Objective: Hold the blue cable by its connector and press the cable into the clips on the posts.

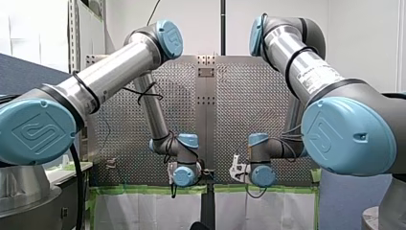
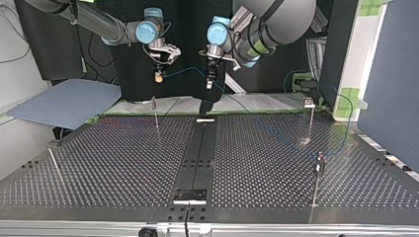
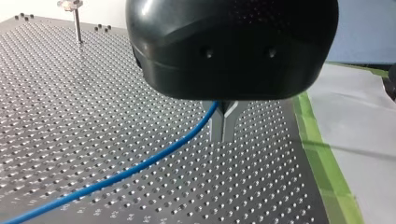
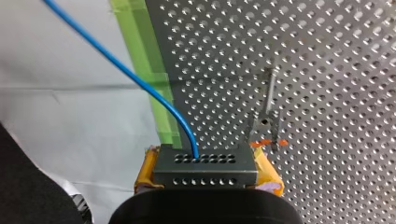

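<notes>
In the right wrist view my right gripper has its yellow pads shut on a dark grey connector with rows of holes. The blue cable leaves its face and arcs away. My left gripper has its metal fingers shut on the blue cable, which trails off over the perforated plate. In the top view both grippers hang above the table's far edge, my right gripper at the left and my left gripper at the right. The blue cable spans between them.
Thin posts stand on the perforated table: one under my right gripper, two more at the top view's right, and a leaning one at its left. Green tape borders the plate beside white paper.
</notes>
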You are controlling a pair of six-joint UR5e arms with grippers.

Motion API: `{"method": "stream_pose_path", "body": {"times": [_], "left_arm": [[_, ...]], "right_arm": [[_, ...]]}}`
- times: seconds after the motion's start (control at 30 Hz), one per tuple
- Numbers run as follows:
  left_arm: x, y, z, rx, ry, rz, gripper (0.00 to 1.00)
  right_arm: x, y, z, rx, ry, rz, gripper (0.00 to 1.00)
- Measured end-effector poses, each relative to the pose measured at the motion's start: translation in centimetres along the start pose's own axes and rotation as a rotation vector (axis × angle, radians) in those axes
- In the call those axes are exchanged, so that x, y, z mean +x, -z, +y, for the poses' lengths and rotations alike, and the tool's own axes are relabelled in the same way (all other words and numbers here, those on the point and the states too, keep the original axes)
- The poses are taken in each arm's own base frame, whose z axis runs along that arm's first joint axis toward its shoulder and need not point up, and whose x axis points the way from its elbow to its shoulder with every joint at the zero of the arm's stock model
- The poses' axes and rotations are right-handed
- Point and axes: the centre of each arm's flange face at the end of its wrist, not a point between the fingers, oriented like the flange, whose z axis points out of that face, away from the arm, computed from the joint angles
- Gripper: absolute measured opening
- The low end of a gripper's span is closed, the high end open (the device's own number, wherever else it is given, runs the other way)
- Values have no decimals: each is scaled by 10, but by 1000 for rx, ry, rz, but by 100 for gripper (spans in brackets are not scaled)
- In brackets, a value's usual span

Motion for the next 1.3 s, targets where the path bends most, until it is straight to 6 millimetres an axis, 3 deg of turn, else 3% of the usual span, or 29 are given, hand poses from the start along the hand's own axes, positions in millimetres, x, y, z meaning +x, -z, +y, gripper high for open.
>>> {"method": "stream_pose_path", "body": {"times": [0.13, 0.6, 0.93, 1.3], "left_arm": [[6, -4, -8, 11, 20, -6, 0], [-6, -28, -31, 40, 74, -62, 0], [18, -43, -46, 74, 100, -59, 0], [6, -59, -78, 87, 121, -78, 0]], "right_arm": [[6, -9, 13, 8, -19, 28, 0], [22, -28, 63, -44, -54, 66, 0], [0, -31, 98, -110, -82, 32, 0], [6, -42, 120, -107, -133, 92, 0]]}}
